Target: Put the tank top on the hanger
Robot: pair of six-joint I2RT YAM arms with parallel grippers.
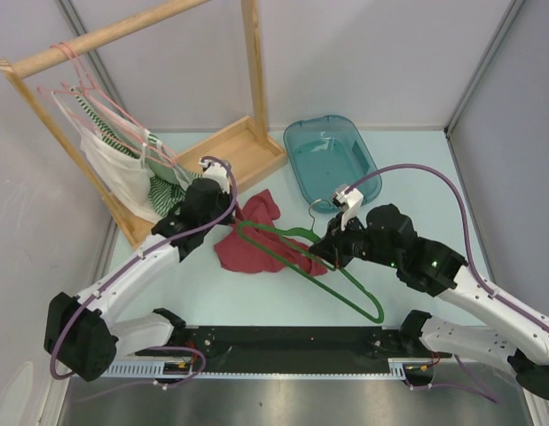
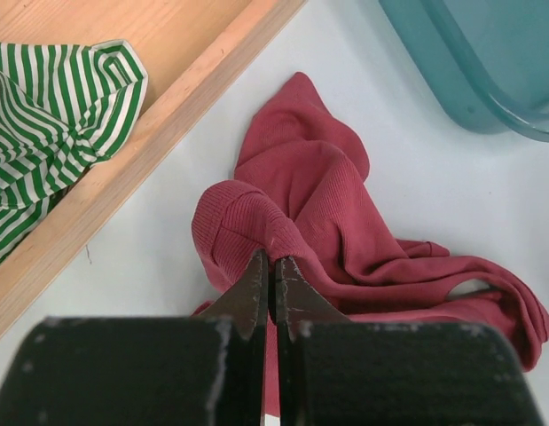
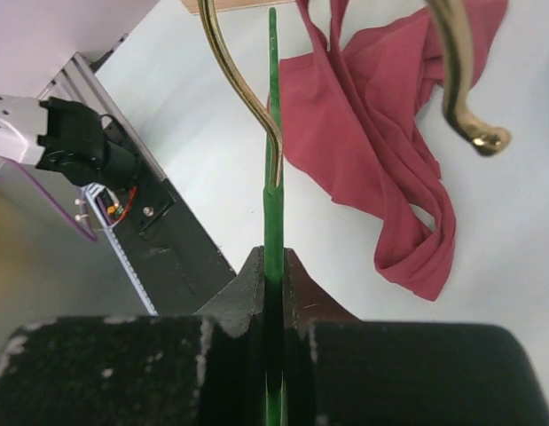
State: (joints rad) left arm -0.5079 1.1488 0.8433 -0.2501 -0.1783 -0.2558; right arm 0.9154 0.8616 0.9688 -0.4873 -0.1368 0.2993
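The dark red tank top (image 1: 256, 235) lies crumpled on the table near the middle. My left gripper (image 1: 223, 209) sits at its left edge, shut on a raised fold of the tank top (image 2: 256, 222); the gripper's fingertips (image 2: 272, 264) pinch the fabric. The dark green hanger (image 1: 301, 257) lies tilted over the top's right side, its metal hook (image 1: 323, 206) near the bin. My right gripper (image 1: 332, 244) is shut on the hanger's neck (image 3: 272, 204) just below the hook (image 3: 239, 80), holding it edge-on. The tank top also shows in the right wrist view (image 3: 380, 133).
A wooden rack (image 1: 247, 146) stands at the back left with pale pink hangers (image 1: 97, 98) carrying a white garment (image 1: 123, 173) and a green-and-white striped garment (image 2: 52, 115). A teal plastic bin (image 1: 332, 155) lies at the back centre.
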